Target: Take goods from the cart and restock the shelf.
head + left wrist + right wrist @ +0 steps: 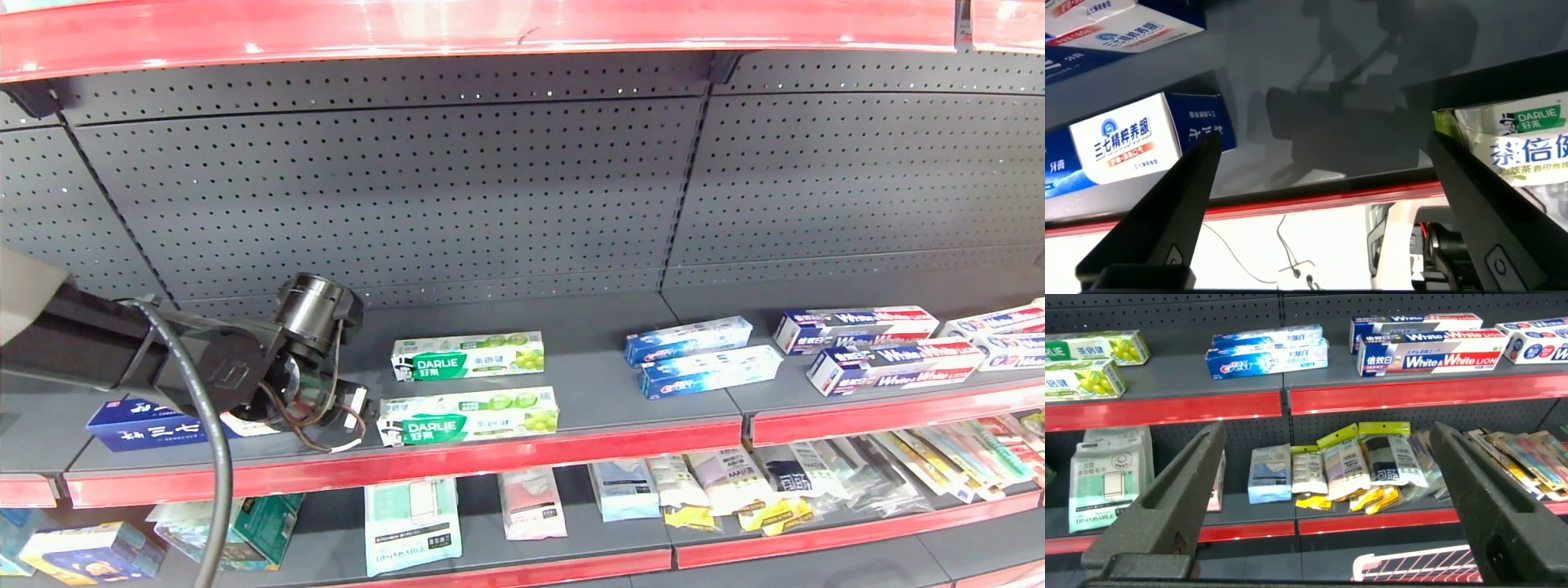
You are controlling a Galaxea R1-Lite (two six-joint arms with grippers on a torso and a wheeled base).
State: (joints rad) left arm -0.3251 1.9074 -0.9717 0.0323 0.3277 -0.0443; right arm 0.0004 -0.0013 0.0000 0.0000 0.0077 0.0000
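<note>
1. While the left jaws hang spread and empty over the front of the middle shelf (588,343), nothing is on its way to the shelf; they sit between a dark blue box (135,426) and the nearer green box (469,414).
2. The dark blue box lies close to the shelf's front edge, and a second blue-and-white box (1118,28) lies farther back.
3. Next come two green boxes lying lengthwise, the farther green box (467,355) behind the nearer one.
4. Two light blue boxes (710,370) follow, close together, then white-and-blue boxes (894,365), with more at the far right.
5. By my reading the restocking is only partly done. Each kind is about two boxes deep, with bare shelf behind and between the groups, so plenty is likely left.
6. The lower shelf (1372,523) holds flat packets (1360,465), some overlapping.
7. The right jaws are released and hold nothing, set back from both shelves. Near them is a white wire rim (1413,563), probably the cart; I cannot tell what it holds.
</note>
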